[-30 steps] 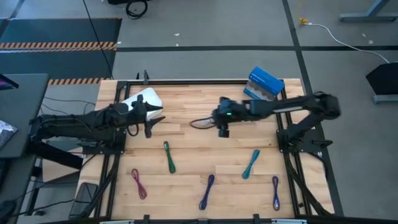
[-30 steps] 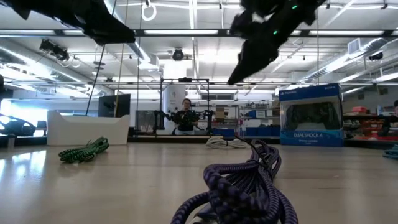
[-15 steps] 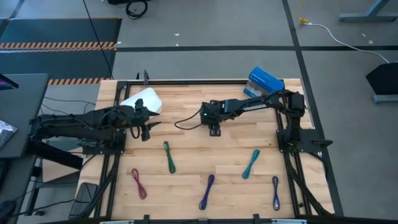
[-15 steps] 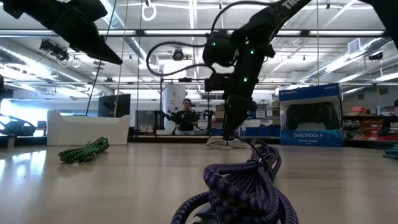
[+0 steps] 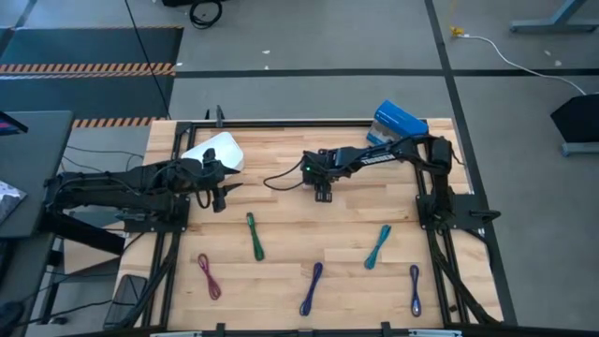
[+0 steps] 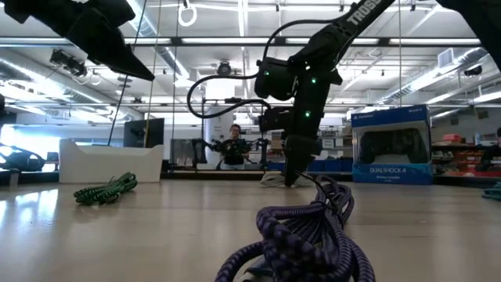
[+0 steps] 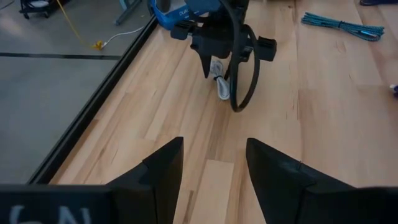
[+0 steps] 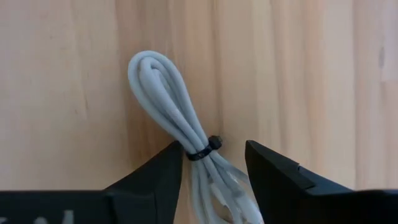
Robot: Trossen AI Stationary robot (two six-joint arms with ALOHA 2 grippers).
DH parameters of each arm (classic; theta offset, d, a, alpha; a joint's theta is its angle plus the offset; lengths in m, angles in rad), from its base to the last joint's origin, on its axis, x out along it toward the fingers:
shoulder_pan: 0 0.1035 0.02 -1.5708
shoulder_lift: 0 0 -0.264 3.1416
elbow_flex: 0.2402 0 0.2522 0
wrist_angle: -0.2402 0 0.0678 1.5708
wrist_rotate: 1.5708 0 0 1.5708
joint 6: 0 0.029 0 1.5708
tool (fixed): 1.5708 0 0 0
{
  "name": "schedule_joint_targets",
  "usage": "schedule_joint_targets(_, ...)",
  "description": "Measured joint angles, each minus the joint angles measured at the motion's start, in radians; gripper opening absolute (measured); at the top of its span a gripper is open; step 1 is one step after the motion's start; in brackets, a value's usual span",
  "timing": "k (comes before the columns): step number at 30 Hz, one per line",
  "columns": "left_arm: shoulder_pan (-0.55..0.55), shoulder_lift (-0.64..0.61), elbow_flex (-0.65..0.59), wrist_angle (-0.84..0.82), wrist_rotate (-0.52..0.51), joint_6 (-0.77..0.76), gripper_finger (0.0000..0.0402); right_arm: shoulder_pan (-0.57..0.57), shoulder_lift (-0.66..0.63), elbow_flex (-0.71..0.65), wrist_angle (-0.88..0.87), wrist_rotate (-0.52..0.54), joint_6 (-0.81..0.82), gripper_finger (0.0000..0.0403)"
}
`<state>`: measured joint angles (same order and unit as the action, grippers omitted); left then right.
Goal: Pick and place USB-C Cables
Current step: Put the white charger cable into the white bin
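Note:
A whitish-silver cable bundle (image 8: 166, 93), tied with a black band, lies flat on the wood at the table's middle. My right gripper (image 8: 214, 168) is down over it (image 5: 323, 194), open, with one finger on each side of the banded part. In the low view its tips (image 6: 291, 178) reach down to the bundle (image 6: 274, 179). My left gripper (image 5: 221, 197) hovers open over the table's left part, near the white tray (image 5: 217, 148). Green (image 5: 255, 236), magenta (image 5: 209, 276), teal (image 5: 377, 246) and two purple cables (image 5: 312, 288) (image 5: 415, 288) lie on the near half. My right gripper comes at the whitish cable from above, pointing down, its fingers across the bundle at the black band (image 8: 200, 151). Whether the fingers (image 8: 163, 171) touch the cable I cannot tell. The bundle lies flat on the table.
The blue and white box (image 5: 401, 124) stands at the far right, behind my right arm. A black cable loop (image 5: 281, 180) hangs from the right wrist. There is bare wood between the two grippers and around the whitish bundle.
My right gripper has moved toward the table's left and come down from well above the table, so that its tips now stand at the whitish cable. My left gripper has come down a little. No cable has moved.

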<state>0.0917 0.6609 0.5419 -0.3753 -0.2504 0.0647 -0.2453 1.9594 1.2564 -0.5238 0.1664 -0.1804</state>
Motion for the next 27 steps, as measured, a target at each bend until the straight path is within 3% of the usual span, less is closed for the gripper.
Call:
schedule_joint_targets(6,0.000,0.000,0.000,0.003,0.000,0.000,0.0183,0.000,-0.010,0.000,0.002,0.004,0.001,0.0113)
schedule_joint_targets(11,0.000,0.000,0.000,0.004,0.000,0.000,0.0183,0.001,-0.021,0.000,0.017,0.002,0.023,0.0017)
schedule_joint_targets(27,0.000,0.000,0.000,0.092,0.000,0.052,0.0183,0.122,-0.285,-0.001,0.172,-0.003,0.031,0.0002)
